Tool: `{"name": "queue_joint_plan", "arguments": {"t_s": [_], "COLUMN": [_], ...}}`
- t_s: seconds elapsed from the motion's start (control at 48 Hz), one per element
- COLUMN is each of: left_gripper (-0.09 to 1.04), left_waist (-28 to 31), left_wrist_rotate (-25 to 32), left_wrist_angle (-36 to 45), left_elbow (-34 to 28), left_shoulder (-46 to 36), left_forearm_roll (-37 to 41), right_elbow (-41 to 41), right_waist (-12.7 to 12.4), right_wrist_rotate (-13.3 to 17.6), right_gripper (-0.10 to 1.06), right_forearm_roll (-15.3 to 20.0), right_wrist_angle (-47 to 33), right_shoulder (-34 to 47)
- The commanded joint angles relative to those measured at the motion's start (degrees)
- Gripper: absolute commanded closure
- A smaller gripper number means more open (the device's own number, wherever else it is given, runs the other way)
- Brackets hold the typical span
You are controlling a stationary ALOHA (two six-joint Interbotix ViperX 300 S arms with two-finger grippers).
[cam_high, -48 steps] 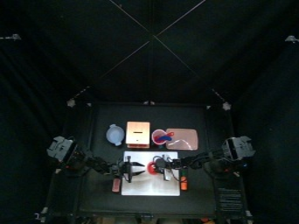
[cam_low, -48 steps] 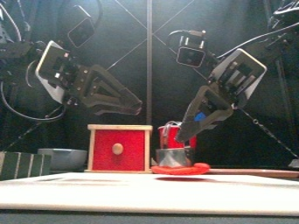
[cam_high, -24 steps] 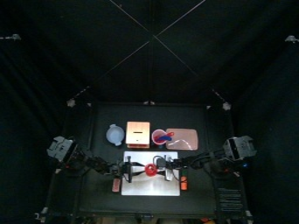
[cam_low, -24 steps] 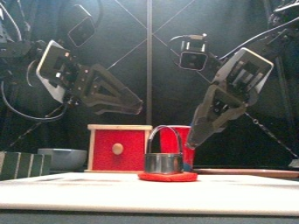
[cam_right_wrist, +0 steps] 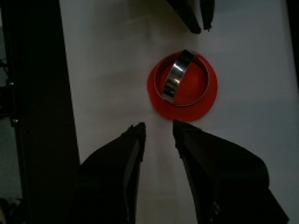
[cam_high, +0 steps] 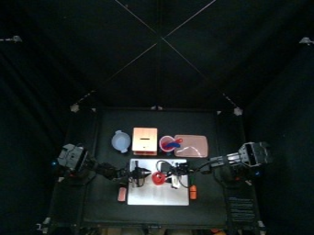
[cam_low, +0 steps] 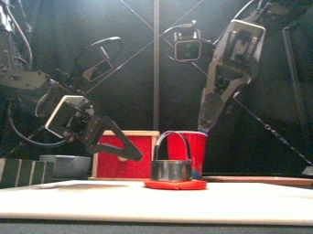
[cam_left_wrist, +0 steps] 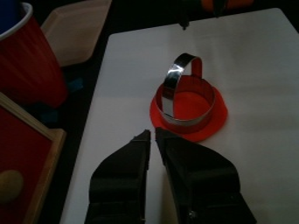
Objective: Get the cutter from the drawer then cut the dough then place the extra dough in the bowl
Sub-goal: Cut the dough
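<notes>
round metal cutter with a wire handle (cam_low: 171,170) stands upright on the flat red dough disc (cam_low: 174,184), near the middle of the white cutting board (cam_high: 178,195). risk from here: the outer ring of dough is thin and lies flat on the board, so a gripper pinching at it could tear it, or drag disc and cutter along together. a knock on the wire handle would tip the cutter and smear the cut. cannot tell from these views whether the cutter has gone clean through; if not, ring and centre would lift as one. blue-grey bowl with two small handles (cam_high: 119,140) sits well apart at the bench's back left, a long carry for limp dough. left gripper (cam_left_wrist: 153,133) is low, just short of the disc, jaws closed to a thin slit, holding and touching nothing. right gripper (cam_right_wrist: 159,127) is high on the opposite side, jaws a little apart, empty.
</notes>
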Motion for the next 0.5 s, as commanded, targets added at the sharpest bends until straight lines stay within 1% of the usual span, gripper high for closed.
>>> {"name": "queue_joint_plan", "arguments": {"t_s": [0.021, 0.146, 0.188, 0.25, 0.312, 0.417, 0.5], "left_gripper": [0.38, 0.38, 0.38, 0.38, 0.38, 0.38, 0.38], "left_waist": [0.44, 0.44, 0.44, 0.44, 0.44, 0.44, 0.44], "left_wrist_rotate": [0.18, 0.18, 0.18, 0.18, 0.18, 0.18, 0.18], "left_wrist_angle": [1.05, 3.96, 4.92, 6.42, 7.56, 8.00, 8.00], "left_elbow": [-1.67, -2.72, -2.99, -3.34, -3.69, -4.04, -4.31], "left_shoulder": [-0.44, -0.35, -0.35, -0.35, -0.18, -0.09, 0.35], "left_forearm_roll": [0.09, 0.26, 0.26, 0.26, 0.44, 0.53, 0.53], "right_elbow": [-3.69, -5.19, -5.45, -5.80, -5.98, -6.33, -6.68], "right_waist": [-1.14, -2.20, -2.55, -3.52, -4.22, -4.31, -4.22], "right_wrist_rotate": [0.00, 0.18, 0.79, 2.64, 4.92, 8.00, 9.14], "right_gripper": [0.24, 0.24, 0.24, 0.24, 0.24, 0.24, 0.24], "right_forearm_roll": [-0.09, 0.53, 1.05, 2.20, 2.37, 1.14, -0.09], "right_wrist_angle": [3.08, 4.22, 4.31, 4.39, 4.48, 4.31, 4.13], "right_shoulder": [0.00, 1.49, 1.93, 2.64, 2.81, 2.81, 2.64]}}
